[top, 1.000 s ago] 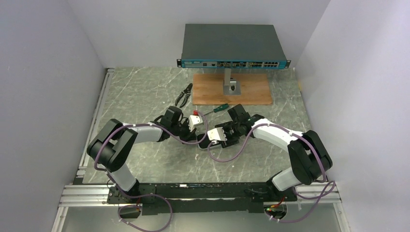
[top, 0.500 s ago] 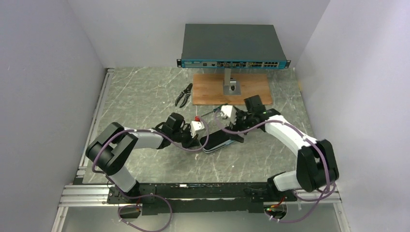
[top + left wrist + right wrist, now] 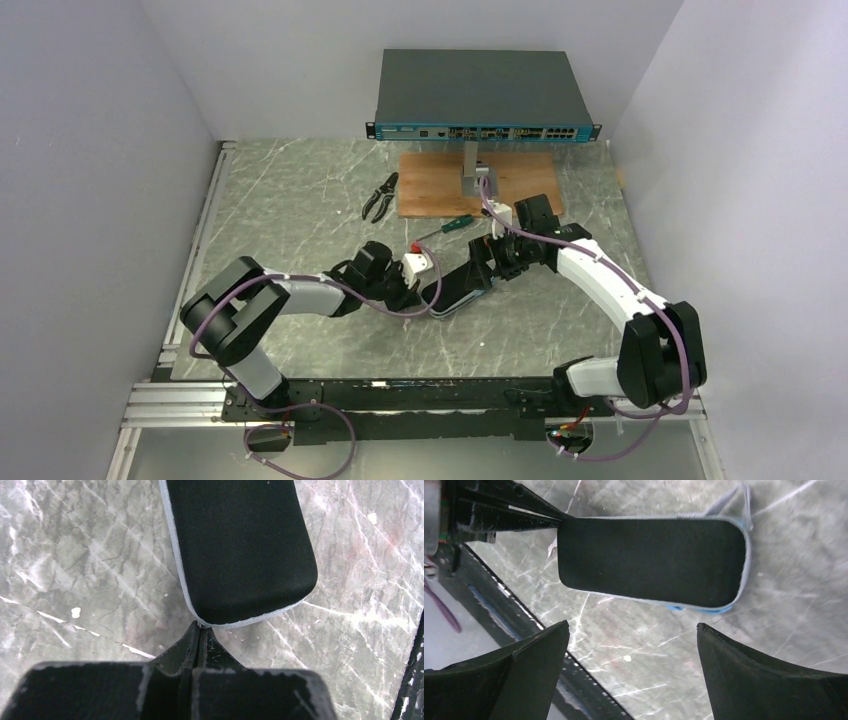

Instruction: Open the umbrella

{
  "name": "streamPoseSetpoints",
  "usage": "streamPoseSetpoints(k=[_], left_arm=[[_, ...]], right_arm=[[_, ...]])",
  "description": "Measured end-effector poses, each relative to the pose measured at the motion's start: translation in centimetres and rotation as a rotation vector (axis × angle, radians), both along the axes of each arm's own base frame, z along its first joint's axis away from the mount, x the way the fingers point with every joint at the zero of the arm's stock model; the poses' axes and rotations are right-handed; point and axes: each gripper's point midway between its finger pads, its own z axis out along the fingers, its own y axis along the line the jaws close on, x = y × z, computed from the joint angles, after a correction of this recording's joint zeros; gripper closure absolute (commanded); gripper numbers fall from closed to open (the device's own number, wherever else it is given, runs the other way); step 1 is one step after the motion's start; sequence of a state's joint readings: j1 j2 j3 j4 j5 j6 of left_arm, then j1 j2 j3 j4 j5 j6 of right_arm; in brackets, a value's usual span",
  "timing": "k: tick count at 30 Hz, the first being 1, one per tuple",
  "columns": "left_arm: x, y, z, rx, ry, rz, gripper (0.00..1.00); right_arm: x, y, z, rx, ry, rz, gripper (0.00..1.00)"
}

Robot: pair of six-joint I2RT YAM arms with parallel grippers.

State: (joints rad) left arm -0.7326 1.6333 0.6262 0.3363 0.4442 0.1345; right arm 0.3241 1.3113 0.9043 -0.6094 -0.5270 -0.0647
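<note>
The umbrella is folded up, a black oblong with pale-blue trim, lying flat on the marble table. My left gripper is at its near-left end, shut, with the fingertips pinching the pale trim of the umbrella. My right gripper hovers over the far-right end, open and empty, above the umbrella. The loop strap sticks out at one end. The left fingers show at the other end in the right wrist view.
Black-handled pliers and a green-handled screwdriver lie behind the arms. A wooden board carries a stand with a network switch. White walls close in on the left, right and back.
My right gripper has lifted off the umbrella and drawn back to the right, open. My left gripper has slid right, with the umbrella's end in it.
</note>
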Motion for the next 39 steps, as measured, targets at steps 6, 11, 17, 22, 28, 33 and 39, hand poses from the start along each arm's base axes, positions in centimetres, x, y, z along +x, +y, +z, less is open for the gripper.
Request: streamPoseSetpoints(k=[6,11,17,22,28,33,39], left_arm=[[-0.8,-1.2,0.1,-0.004,-0.005,0.0,1.0],[-1.8,-2.4,0.0,-0.013,-0.012,-0.024,1.0],[-3.1,-3.7,0.0,-0.02,-0.025,-0.066,1.0],[-3.7,-4.2,0.0,-0.022,-0.035,-0.084,1.0],[-3.8,-4.3,0.0,-0.015,-0.056,-0.102,1.0],[-3.9,-4.1,-0.1,-0.005,-0.102,-0.148,1.0],[-3.0,-3.2,-0.1,0.001,-0.135,-0.173,1.0]], right_arm=[[-2.0,0.0,-1.6,0.015,0.196,-0.125,0.0],[-3.5,-0.1,-3.6,0.022,0.295,-0.183,0.01],[-1.9,0.9,-5.2,0.06,0.327,-0.217,0.1],[-1.4,1.8,-6.6,0.092,0.386,-0.225,0.25],[-1.8,2.5,-6.9,0.136,0.433,-0.194,0.79],[-1.3,3.1,-6.7,0.171,0.452,-0.102,1.0],[-1.2,3.6,-6.7,0.218,0.504,-0.022,1.0]])
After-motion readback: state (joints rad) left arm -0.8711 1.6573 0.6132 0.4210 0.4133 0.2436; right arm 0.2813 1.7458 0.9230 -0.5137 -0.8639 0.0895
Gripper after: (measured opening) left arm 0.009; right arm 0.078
